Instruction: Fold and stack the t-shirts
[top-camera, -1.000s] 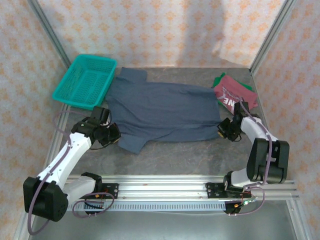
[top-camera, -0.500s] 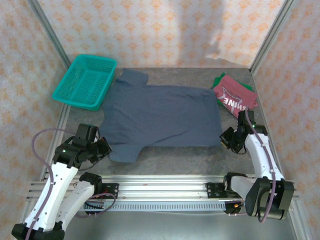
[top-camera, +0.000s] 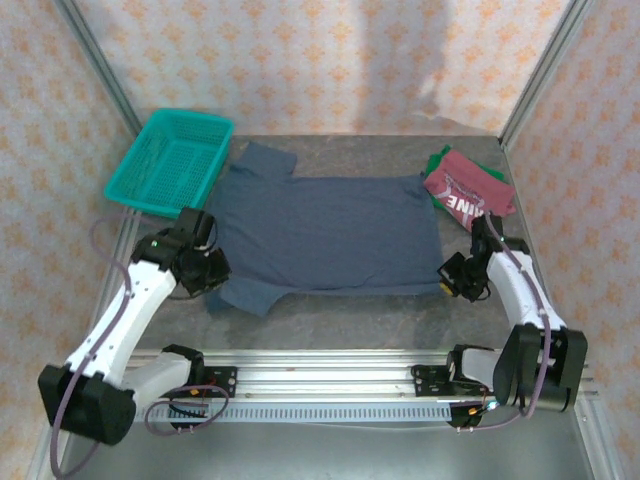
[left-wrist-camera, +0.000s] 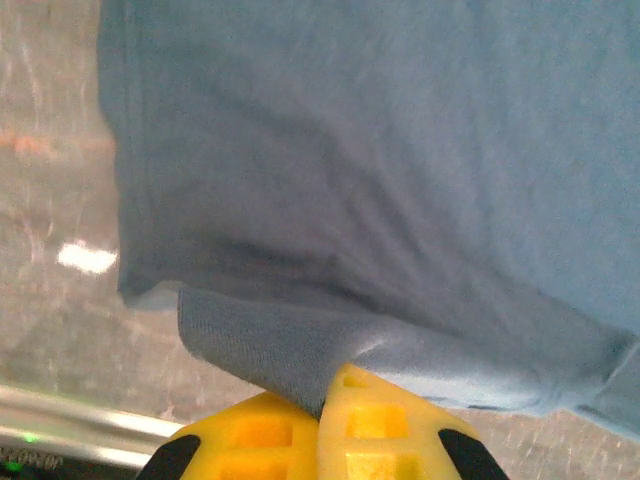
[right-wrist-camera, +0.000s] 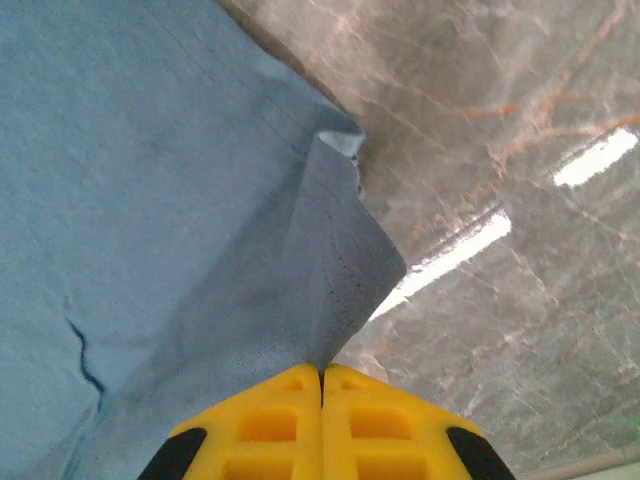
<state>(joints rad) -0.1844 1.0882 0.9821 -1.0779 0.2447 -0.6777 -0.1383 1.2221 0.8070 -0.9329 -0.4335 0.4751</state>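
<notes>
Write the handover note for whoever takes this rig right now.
Left gripper: shut on the slate-blue shirt, pinching cloth at its near-left edge by the sleeve.
Right gripper: shut on the same shirt's near-right corner.
Where things are: the slate-blue shirt lies spread across the middle of the table. The red shirt is folded at the far right, on top of the green shirt. The teal basket is at the far left.
Done: the blue shirt is laid out, with no fold yet.
Left: fold it and stack it on the red and green ones.
</notes>
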